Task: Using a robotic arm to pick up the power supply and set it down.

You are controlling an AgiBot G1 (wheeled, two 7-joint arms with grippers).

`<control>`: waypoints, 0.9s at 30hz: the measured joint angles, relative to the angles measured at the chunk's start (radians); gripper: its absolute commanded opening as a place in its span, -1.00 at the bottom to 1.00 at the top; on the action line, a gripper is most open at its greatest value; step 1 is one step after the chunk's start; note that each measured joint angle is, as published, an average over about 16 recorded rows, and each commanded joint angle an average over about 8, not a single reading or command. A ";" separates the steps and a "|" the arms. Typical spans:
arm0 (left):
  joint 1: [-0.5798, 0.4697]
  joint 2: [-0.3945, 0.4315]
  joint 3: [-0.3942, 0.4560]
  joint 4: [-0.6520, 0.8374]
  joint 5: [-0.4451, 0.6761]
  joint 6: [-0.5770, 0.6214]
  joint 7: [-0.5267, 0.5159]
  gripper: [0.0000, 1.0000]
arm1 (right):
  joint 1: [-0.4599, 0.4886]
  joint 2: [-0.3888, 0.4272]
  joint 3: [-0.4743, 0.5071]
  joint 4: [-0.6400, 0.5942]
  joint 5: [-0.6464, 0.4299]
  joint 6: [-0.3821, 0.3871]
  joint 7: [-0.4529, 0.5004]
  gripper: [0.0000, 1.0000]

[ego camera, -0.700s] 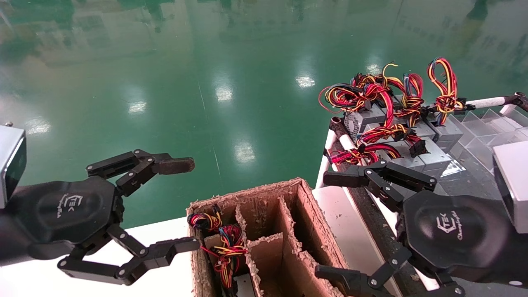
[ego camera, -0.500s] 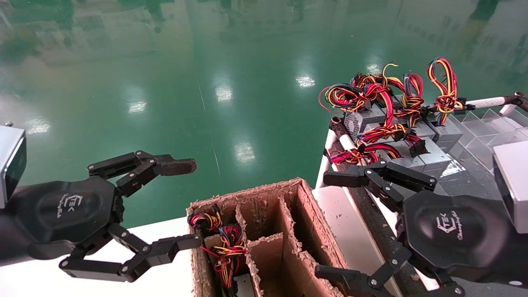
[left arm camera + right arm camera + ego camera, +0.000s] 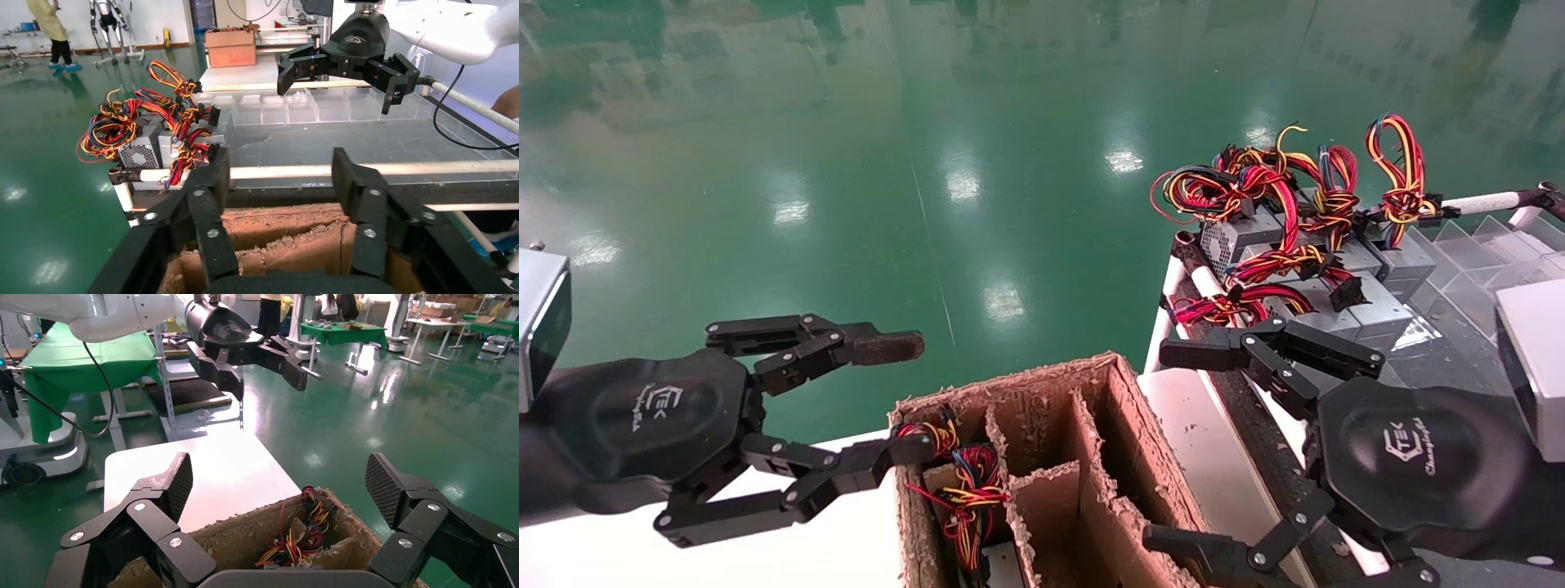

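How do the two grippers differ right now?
The left gripper hangs at the left edge of the cardboard box, one finger by the wires inside; the right gripper hangs at the box's right side, nearer the power supplies. The left gripper's upper fingertip pad looks worn and brownish; the right gripper's pads are black. Both are open and empty.

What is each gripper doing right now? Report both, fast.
Left gripper: open, holding nothing, at the left edge of the cardboard box.
Right gripper: open, holding nothing, at the box's right side, short of the power supplies.
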State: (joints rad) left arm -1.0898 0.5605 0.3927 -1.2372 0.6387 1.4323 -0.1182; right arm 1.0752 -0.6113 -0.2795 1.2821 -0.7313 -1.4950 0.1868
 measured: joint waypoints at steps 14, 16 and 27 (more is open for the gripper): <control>0.000 0.000 0.000 0.000 0.000 0.000 0.000 -1.00 | 0.000 0.000 0.000 0.000 0.000 0.000 0.000 1.00; 0.000 0.000 0.000 0.000 0.000 0.000 0.000 -1.00 | 0.000 0.000 0.000 0.000 0.000 0.000 0.000 1.00; 0.000 0.000 0.000 0.000 0.000 0.000 0.000 0.11 | 0.000 0.000 0.000 0.000 0.000 0.000 0.000 1.00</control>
State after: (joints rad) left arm -1.0898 0.5605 0.3927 -1.2372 0.6387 1.4323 -0.1182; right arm 1.0752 -0.6113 -0.2795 1.2822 -0.7312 -1.4951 0.1868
